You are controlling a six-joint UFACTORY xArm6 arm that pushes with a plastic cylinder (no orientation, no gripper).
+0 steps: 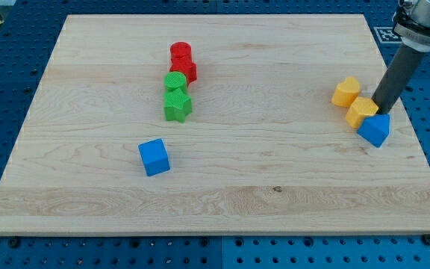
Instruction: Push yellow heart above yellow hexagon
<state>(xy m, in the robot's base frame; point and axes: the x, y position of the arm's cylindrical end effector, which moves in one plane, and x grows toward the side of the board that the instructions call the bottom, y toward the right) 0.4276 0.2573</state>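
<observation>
End effector: bare rod, grips nothing; my tip (380,111) partly hidden behind blue block (375,129), beside yellow block (361,111).

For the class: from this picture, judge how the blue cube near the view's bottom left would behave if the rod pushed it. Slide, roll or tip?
The blue cube would probably slide rather than roll, since it rests on a flat face. Its squat shape suggests that it is unlikely to tip. The wooden board looks smooth, so it may also turn a little if pushed off-centre. My tip is far off, at the view's right.
</observation>
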